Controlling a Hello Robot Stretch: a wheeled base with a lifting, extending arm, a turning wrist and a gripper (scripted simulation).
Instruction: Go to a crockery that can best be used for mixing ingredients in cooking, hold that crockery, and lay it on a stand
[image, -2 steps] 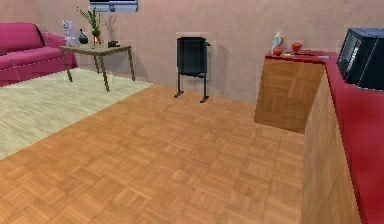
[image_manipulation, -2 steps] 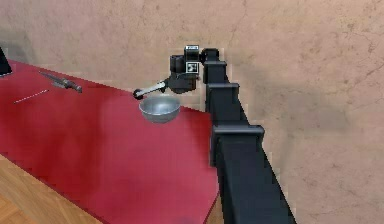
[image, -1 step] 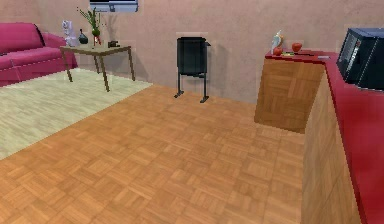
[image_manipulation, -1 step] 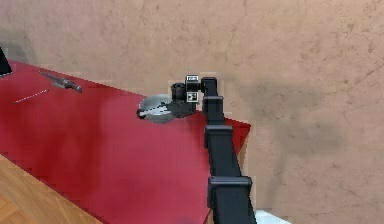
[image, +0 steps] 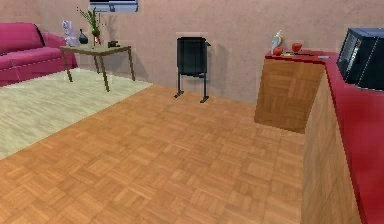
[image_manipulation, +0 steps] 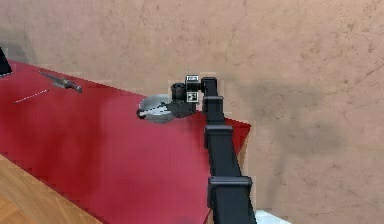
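- You'll find the grey bowl resting on the red countertop, near its far corner by the wall.
- The gripper is right at the bowl. I can't tell contact, grip or finger state.
- A knife-like utensil lies well apart on the same top.
- Ahead of you, a small table stands beside the pink sofa.

Shallow grey bowl; upright on red countertop, near its far edge
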